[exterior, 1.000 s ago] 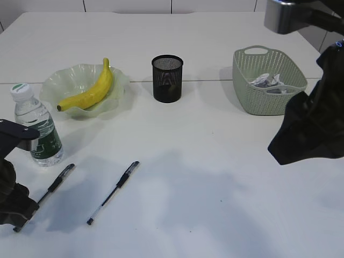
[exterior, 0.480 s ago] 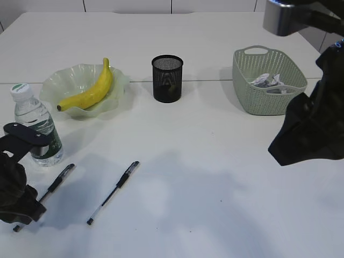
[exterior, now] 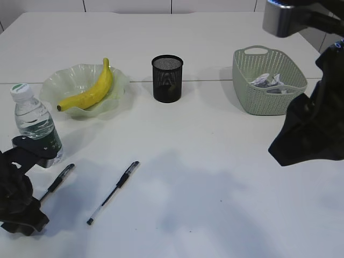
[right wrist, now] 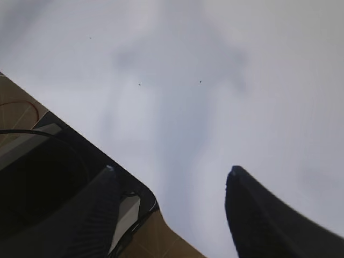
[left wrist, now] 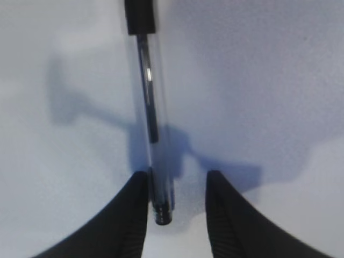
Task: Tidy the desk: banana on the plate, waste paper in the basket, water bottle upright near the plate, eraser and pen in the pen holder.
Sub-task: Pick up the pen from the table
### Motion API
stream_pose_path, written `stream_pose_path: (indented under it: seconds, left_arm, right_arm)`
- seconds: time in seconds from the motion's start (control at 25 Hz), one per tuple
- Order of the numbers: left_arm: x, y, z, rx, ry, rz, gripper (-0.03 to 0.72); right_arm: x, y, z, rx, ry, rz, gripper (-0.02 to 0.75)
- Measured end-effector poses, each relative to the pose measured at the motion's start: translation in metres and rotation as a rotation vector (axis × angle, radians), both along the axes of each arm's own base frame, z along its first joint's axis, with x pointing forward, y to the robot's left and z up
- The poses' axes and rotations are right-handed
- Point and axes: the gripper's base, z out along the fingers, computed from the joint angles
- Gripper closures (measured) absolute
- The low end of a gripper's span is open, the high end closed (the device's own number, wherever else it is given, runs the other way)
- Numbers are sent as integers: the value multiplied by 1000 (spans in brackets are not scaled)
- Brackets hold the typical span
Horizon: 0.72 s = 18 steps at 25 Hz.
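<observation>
Your left gripper (left wrist: 174,207) is sitting spread around 1 pen (left wrist: 149,102); banana (exterior: 88,88), paper (exterior: 267,80), bottle (exterior: 36,126) done, 1 other pen waiting.

bottle label (exterior: 49,146) unreadable, no legible text

Banana (exterior: 88,91) yellow, lying in green plate (exterior: 56,83). Bottle (exterior: 36,129) upright, capped, front-left of plate. Mesh holder (exterior: 167,78) black, upright, mid-table. Basket (exterior: 269,80) right, crumpled paper (exterior: 267,80) inside. Two pens flat on table: left pen (exterior: 58,180), second pen (exterior: 114,192) beside it.
</observation>
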Motion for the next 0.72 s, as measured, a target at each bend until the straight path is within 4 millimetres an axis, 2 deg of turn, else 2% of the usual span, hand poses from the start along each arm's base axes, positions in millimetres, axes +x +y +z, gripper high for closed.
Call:
stream_pose_path:
  seconds: [0.36,0.72]
  left_arm:
    - [3,9,0,-14,3,62,433]
    - [2,9,-1,-33,9,96,476]
  right_arm:
    - [0,0,0,-4,-3,12,276]
    - [0,0,0,-3,-3,15,276]
